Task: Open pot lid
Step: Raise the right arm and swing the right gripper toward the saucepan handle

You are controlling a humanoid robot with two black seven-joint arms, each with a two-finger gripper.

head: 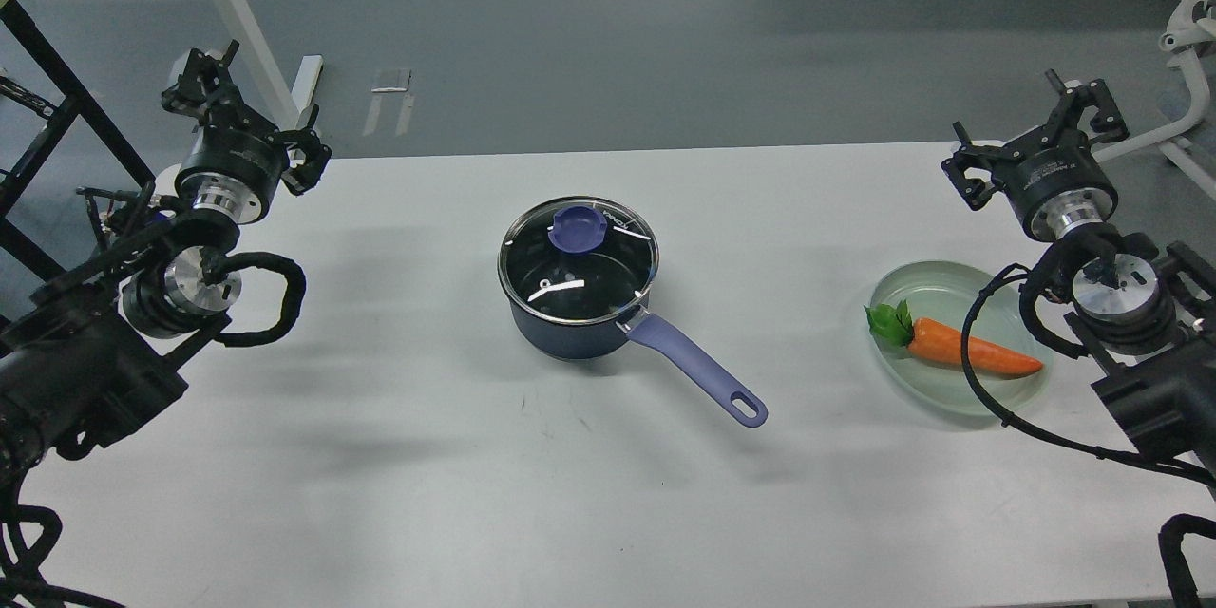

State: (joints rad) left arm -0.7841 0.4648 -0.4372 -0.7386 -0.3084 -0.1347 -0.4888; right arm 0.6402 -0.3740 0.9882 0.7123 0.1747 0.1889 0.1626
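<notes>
Left tool (249, 119) apparently spread, right tool (1035, 135) splayed, glass pot lid (578, 256) seated on navy pot (570, 328)

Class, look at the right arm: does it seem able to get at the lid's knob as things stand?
Probably yes. The knob sits exposed on top of the lid, with bare table between it and the right gripper. The plate and carrot lie nearer the robot, off that path.
</notes>
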